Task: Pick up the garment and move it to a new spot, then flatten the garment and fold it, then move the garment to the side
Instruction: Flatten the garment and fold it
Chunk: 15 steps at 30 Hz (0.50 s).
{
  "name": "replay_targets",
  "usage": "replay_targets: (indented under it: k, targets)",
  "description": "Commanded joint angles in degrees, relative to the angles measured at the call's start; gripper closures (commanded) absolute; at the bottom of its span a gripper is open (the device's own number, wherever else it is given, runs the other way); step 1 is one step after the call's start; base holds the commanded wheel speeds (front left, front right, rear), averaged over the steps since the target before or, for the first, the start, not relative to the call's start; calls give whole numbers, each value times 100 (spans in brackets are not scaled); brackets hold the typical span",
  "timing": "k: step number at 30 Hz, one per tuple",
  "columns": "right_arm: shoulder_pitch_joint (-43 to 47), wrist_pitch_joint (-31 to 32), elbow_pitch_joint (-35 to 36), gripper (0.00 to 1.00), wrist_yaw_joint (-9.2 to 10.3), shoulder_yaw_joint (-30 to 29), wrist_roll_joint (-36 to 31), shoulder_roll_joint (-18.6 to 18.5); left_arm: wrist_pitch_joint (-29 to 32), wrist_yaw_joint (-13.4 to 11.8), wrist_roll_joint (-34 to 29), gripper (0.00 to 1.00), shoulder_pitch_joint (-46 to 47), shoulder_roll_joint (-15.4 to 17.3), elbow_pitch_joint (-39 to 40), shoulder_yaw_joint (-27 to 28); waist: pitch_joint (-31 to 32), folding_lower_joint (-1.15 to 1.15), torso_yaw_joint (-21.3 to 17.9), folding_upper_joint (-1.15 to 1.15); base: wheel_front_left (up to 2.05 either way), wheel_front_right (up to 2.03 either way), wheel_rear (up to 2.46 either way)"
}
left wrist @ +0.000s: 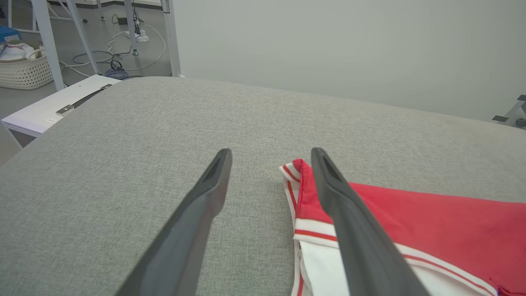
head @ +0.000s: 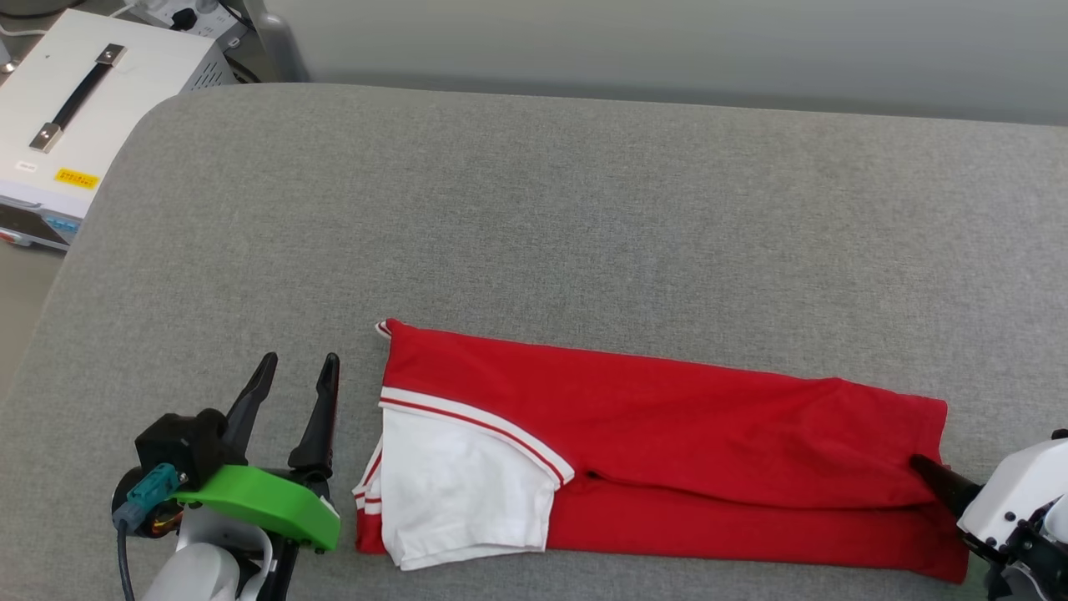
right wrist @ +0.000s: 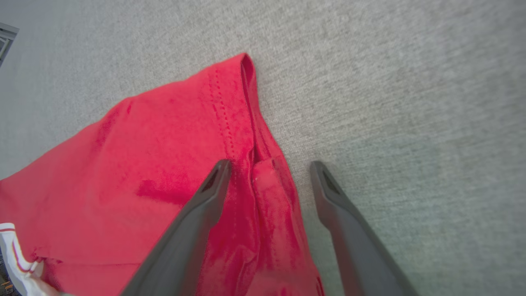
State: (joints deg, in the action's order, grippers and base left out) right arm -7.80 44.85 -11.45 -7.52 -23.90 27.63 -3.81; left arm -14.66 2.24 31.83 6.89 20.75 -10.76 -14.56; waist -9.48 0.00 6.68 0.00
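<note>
My left gripper (head: 300,359) sits nearest to me, at the near left. Its jaws are released and hold nothing, and its dark fingers (head: 321,409) point away from me over bare grey cloth.

The counter (head: 534,209) is the biggest thing here. It is covered in grey fabric and has a rounded far-left corner.

The shirt (head: 667,426) lies along the counter's near edge, folded lengthwise into a long red band. It runs from just right of my left gripper across to my right one. The end with the striped trim is on the left and the hem is on the right.

A white box (head: 83,100) with a black handle stands off the counter's far left corner.

One white sleeve (head: 459,484), edged in red and white, lies on top of the shirt's near left end.

My right gripper (right wrist: 271,164) is at the hem end, jaws released and spread wide. One finger is over the red cloth and the other over the grey counter just beside it, so the hem edge runs between them. I cannot tell whether either finger touches the cloth.

In the left wrist view, a white basket (left wrist: 24,70) and loose cables (left wrist: 119,61) sit on the floor past the counter's far left.
</note>
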Motion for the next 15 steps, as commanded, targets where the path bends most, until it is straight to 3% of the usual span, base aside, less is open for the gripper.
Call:
replay_targets:
  k: [1, 15]
  targets:
    - [-65, -16, -166, 0, 3, 49, 57, 59, -33, 74, -103, 0, -64, -76, -31, 77, -18, 0, 14, 0, 0, 0, 0]
    - [-178, -308, -808, 0, 3, 734, 332, 90, -33, 403, -499, 0, 11, -393, -304, 450, -65, 0, 16, 0, 0, 0, 0]
